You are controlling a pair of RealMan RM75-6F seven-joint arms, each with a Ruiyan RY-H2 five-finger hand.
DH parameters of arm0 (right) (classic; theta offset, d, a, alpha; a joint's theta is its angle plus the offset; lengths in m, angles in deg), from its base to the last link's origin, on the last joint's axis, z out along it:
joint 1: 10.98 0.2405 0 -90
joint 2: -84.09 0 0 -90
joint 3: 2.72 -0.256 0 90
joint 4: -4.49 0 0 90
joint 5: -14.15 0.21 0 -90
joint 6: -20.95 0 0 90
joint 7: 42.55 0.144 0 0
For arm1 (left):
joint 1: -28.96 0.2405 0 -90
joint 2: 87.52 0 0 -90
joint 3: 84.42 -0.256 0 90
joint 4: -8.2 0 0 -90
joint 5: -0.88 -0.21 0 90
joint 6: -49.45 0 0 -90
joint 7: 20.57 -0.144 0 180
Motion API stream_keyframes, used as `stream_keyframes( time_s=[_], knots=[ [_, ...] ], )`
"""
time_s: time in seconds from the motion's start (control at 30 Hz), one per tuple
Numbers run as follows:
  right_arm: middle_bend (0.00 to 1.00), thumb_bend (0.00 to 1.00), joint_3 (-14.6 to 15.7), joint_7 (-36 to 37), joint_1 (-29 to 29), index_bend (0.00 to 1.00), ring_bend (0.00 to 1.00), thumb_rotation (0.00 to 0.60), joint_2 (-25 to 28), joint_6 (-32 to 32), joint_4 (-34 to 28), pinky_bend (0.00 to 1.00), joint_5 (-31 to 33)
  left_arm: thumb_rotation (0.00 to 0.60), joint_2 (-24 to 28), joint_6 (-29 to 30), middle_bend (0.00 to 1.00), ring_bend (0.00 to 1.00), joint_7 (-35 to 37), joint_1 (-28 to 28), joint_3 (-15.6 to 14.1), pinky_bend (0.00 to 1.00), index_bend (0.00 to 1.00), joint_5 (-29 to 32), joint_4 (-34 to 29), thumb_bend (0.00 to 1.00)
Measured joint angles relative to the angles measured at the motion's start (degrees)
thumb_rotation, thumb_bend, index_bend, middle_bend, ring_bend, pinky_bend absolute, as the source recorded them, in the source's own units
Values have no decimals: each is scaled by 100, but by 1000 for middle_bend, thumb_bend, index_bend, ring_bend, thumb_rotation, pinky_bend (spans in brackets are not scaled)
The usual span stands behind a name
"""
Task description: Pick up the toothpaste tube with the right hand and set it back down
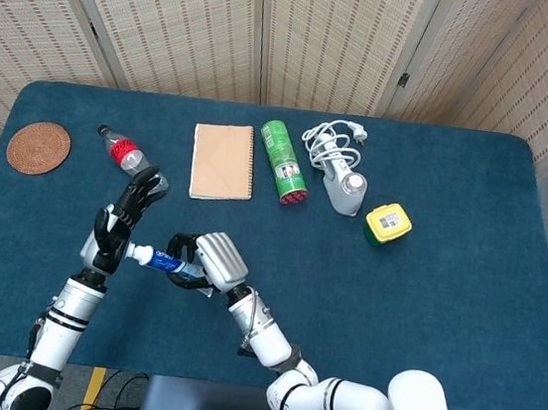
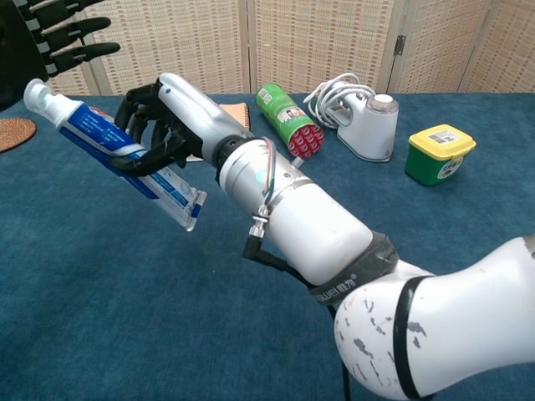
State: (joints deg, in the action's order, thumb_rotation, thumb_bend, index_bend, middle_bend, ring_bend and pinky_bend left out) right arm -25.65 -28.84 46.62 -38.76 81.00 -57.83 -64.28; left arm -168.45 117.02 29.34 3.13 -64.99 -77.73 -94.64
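while your right robot hand grips the tube off the table, its long axis runs cap-up toward the left robot hand, fingers spread and empty just beside the cap. lower it away from that robot hand.

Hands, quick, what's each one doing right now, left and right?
Left hand: open, fingers spread, holding nothing, close by the tube's cap.
Right hand: holding the toothpaste tube, lifted clear of the table.
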Motion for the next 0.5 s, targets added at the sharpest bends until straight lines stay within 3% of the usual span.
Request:
stream_keyframes(
  time_s=[0.3,0.5],
  knots=[
    [701,618,78,387,-108,718,596,600,476,-357,-505,705,97,1,65,100,0,0,38,-63,-116,127,0,-285,443,0],
    [701,618,117,556,-228,722,596,600,939,-861,-1095,705,441,0,126,259,0,0,-119,-107,-352,127,0,-799,1090,0]
  ],
)
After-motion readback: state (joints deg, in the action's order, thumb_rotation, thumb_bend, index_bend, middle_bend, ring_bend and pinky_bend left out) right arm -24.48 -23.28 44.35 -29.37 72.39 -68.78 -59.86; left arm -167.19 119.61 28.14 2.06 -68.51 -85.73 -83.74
